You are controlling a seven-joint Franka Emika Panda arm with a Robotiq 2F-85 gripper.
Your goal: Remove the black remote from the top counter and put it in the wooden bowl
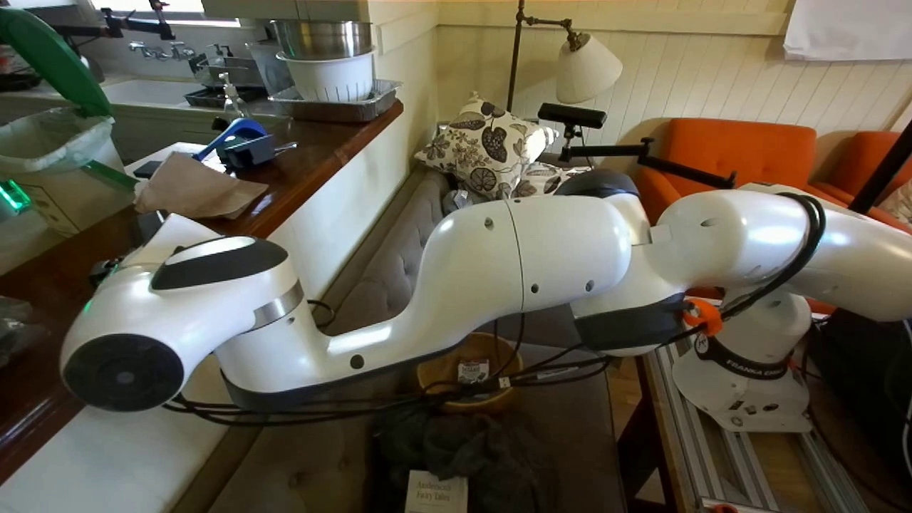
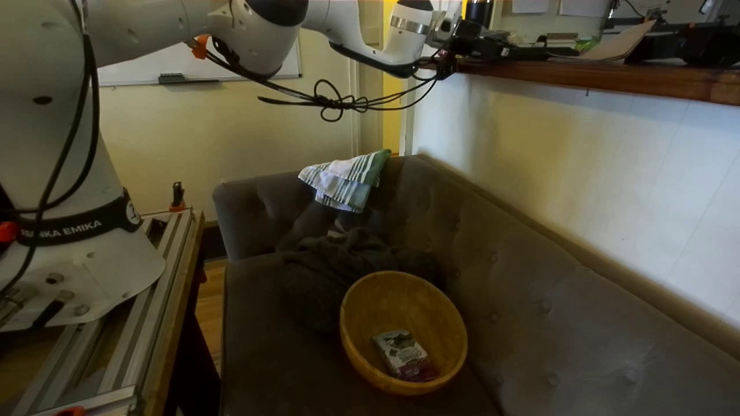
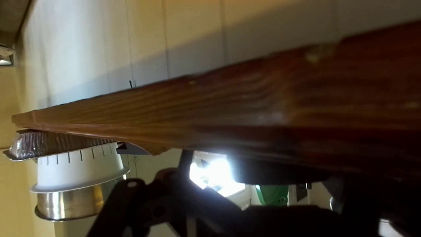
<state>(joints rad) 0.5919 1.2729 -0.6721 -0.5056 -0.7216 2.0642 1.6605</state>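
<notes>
The top counter [image 1: 349,139] is glossy reddish-brown wood. Its front edge [image 3: 230,102] fills the middle of the upside-down wrist view. A dark flat shape on the counter, seemingly the black remote [image 3: 279,172], shows in silhouette between my fingers. My gripper [image 3: 263,169] is open at counter height, with a bright gap between one finger and that shape. In an exterior view my gripper [image 2: 511,47] reaches over the counter edge; fingers and remote blend together there. The wooden bowl [image 2: 404,294] sits tilted on the couch with a small box inside; it also shows behind cables [image 1: 467,349].
Brown paper [image 1: 203,185], a blue-handled item [image 1: 242,132] and a foil tray [image 1: 385,92] with a white colander [image 1: 331,75] and metal pot stand on the counter. Cables [image 2: 341,104] hang under the arm. A dark blanket [image 2: 324,266] lies beside the bowl.
</notes>
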